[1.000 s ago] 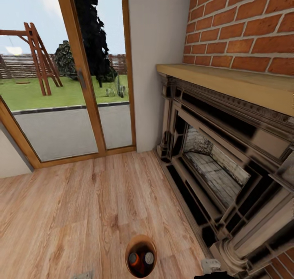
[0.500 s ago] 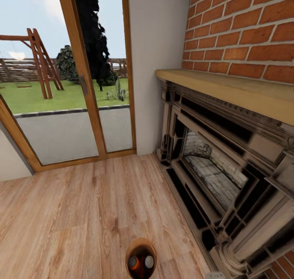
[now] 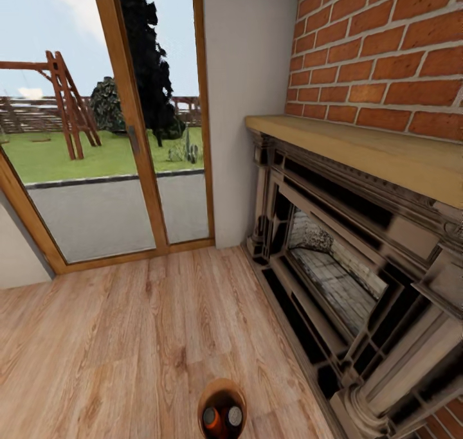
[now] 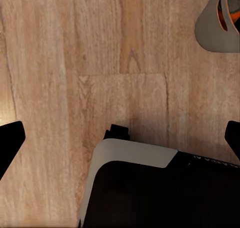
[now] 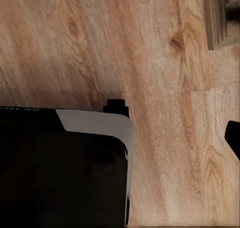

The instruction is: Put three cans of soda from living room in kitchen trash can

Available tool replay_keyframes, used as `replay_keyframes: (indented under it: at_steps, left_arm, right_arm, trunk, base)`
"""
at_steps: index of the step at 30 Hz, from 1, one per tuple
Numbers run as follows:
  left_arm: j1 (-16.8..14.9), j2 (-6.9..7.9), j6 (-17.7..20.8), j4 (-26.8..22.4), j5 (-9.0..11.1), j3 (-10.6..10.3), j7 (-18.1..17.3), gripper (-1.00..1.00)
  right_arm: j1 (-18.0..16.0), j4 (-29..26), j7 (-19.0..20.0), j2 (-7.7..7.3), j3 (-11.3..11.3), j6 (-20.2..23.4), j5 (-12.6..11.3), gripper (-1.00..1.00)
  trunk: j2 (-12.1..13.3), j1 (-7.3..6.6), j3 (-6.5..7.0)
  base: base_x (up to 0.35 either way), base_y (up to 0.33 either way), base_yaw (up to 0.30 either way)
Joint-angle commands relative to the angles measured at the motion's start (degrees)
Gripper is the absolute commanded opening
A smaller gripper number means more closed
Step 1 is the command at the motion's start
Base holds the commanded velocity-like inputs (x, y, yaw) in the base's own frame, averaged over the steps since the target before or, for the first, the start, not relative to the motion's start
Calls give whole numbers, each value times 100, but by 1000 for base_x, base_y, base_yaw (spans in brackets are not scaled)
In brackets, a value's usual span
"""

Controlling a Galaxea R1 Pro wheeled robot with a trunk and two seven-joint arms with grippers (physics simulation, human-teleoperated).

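A: While the head camera looks down at the wood floor (image 3: 128,336), where is the bin?

B: The bin (image 3: 222,408) stands on the floor at the lower edge of the head view. It has a tan rim, and inside it I see two silver can tops, one on an orange can (image 3: 210,417) and one on a darker can (image 3: 234,416). A third can I cannot make out, because the inside is dark.

A: And seen from the left gripper?

B: In the left wrist view, the left gripper (image 4: 120,138) shows its two black fingertips (image 4: 10,140) far apart at the two sides, so it is released, with bare floor between them. The grey bin sits ahead of the gripper and off to one side, well apart from the fingertips, with orange showing inside.

A: The right gripper?

B: One black fingertip (image 5: 234,137) shows at the edge of the right wrist view. The other is out of the picture, so I cannot tell whether it is released or clenched. The black and grey robot base (image 5: 65,163) is below it.

A: What else is around?

B: A dark fireplace (image 3: 341,265) under a wooden shelf (image 3: 373,146), a brick wall (image 3: 379,47), and glass doors (image 3: 96,137) with a wood frame.
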Motion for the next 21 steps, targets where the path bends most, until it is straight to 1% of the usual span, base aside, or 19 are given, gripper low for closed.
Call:
replay_keyframes:
  at_steps: [1, 5, 17, 21]
  left_arm:
    - [6, 0, 1, 0, 1, 1, 0, 100]
    - [21, 0, 6, 1, 12, 3, 0, 100]
    - [171, 11, 16, 1, 23, 19, 1, 100]
    - [183, 9, 13, 1, 22, 15, 1, 100]
  right_arm:
    - [6, 1, 0, 0, 1, 0, 0, 100]
    - [22, 9, 0, -4, 3, 2, 4, 100]
    - [161, 24, 0, 0, 3, 6, 4, 100]
    - [291, 18, 0, 6, 3, 6, 1, 100]
  trunk:
    - [42, -23, 20]
    - [202, -110, 96]
    - [202, -110, 97]
    - [202, -110, 97]
  base:
    - [0, 0, 0]
    - [0, 0, 0]
    - [0, 0, 0]
    - [0, 0, 0]
